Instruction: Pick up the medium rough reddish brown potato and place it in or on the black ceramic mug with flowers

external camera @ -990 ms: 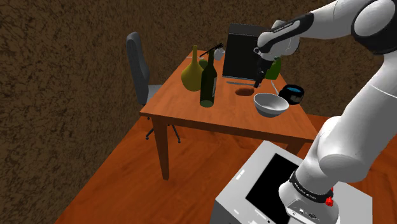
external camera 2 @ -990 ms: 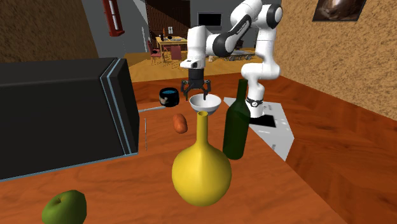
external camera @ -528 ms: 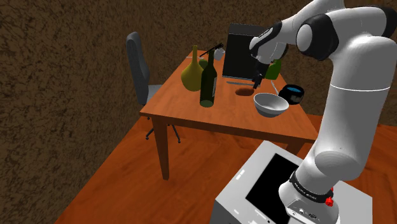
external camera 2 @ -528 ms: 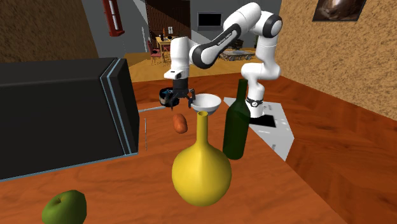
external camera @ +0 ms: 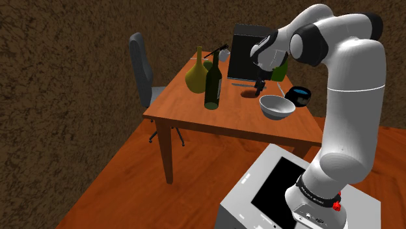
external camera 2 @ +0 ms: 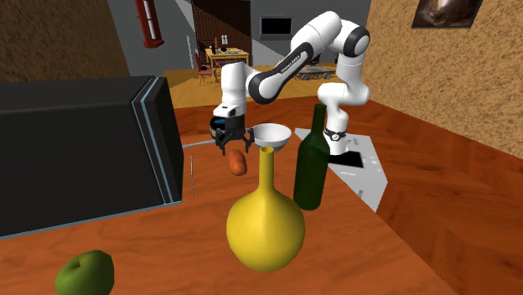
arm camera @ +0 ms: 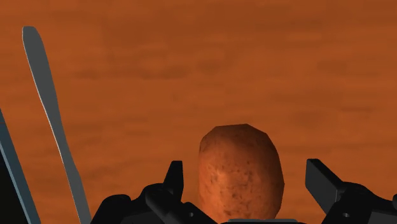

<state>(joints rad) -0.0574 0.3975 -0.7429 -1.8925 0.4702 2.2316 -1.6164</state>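
Now: hand (external camera 2: 235,151) spread over the potato (external camera 2: 238,163)

Plainly the reddish brown potato lies on the wooden tabletop (external camera 2: 201,226), unlifted. In the wrist view it sits between the two black fingers (arm camera: 173,177), which stand apart on either side of it with a gap showing at each. The hand is released, gripping nothing, and hangs just above the potato, though how near its tips come to the tabletop is hard to judge.

Just behind the hand in the second exterior view stands the black mug (external camera 2: 221,126), its inside blue. A white bowl (external camera 2: 272,135) sits beside it, toward that view's right. A thin grey blade (arm camera: 51,114) lies near the potato, between it and a big black box (external camera 2: 75,142). Nearer that camera stand a dark green bottle (external camera 2: 313,168) and a yellow vase (external camera 2: 265,222), with a green apple (external camera 2: 84,272) at the lower left.
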